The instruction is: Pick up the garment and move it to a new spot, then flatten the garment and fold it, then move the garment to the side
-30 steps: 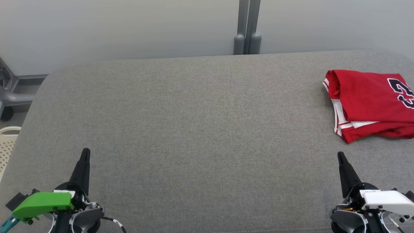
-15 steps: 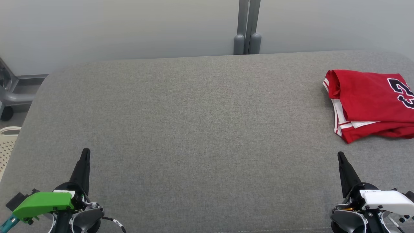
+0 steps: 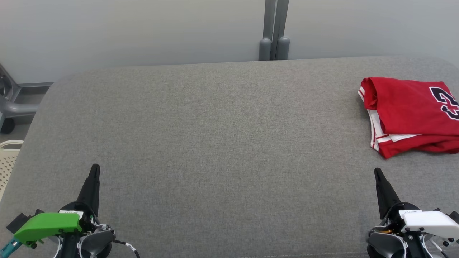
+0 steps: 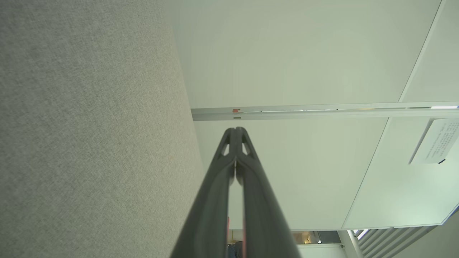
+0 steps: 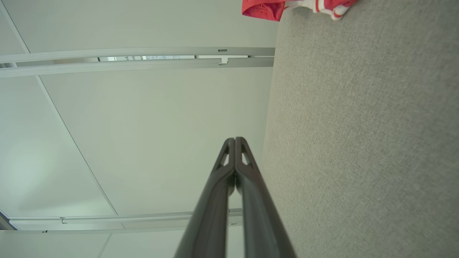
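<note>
Folded garment (image 3: 408, 114) (red jersey, white trim, dark number) lies flat at the far right of the grey fabric surface (image 3: 215, 125). Its right part is cut off by the head view's right edge, so how close it sits to the surface's right edge cannot be told. Its left folded edge is rounded, with white striped layers showing at the near-left corner. The far edge of the garment lies near the surface's back edge, not touching it.

Left gripper (image 3: 95, 167) is at the lower left over the near part of the surface, fingers pressed together to a single point and holding nothing. Right gripper (image 3: 376, 170) is at the lower right in the same pose, fingertips meeting, nothing between them. It sits nearer than the garment's near edge and apart from it.

In the left wrist view, the left gripper (image 4: 235, 129) has its tips touching, with fabric alongside and a pale wall panel (image 4: 304, 53) beyond. In the right wrist view, the right gripper (image 5: 235, 139) has its tips touching, and a red-white corner of the garment (image 5: 265, 9) shows at the top edge.

A broad stretch of bare fabric runs from the left rounded corner across the middle to the garment. The back edge meets a pale wall (image 3: 143, 28) with a grey post (image 3: 274, 32). Off the left edge are a white perforated basket (image 3: 7, 157) and a grey wheeled base (image 3: 10, 107).
</note>
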You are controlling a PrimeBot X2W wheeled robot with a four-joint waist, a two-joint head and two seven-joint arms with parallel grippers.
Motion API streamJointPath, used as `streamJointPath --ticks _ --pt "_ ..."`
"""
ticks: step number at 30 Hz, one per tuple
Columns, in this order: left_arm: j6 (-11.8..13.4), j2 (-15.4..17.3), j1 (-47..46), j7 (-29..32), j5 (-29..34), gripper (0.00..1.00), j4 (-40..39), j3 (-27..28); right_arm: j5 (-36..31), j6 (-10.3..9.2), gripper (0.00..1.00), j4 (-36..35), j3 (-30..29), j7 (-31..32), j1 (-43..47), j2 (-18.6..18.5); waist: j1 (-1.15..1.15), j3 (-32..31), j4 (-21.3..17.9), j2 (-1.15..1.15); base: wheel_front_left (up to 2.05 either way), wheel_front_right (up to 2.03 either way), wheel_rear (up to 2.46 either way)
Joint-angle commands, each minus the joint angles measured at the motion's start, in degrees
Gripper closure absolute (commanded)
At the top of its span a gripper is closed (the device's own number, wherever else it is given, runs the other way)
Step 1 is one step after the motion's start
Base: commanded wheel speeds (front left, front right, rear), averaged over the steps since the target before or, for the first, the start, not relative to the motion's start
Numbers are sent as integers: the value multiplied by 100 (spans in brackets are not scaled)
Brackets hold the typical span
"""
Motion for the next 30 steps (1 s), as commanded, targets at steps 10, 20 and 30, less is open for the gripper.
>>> streamJointPath --ticks 10,20,30 --pt "-28 3 -72 20 18 100 -18 15 25 2 100 -24 3 13 -15 -25 0 0 0 0 0 0 0" --pt "-28 3 -72 20 18 100 -18 15 26 2 100 -24 4 12 -15 -26 0 0 0 0 0 0 0" --pt "-29 3 -72 20 18 100 -18 15 28 2 100 -25 6 10 -15 -27 0 0 0 0 0 0 0"
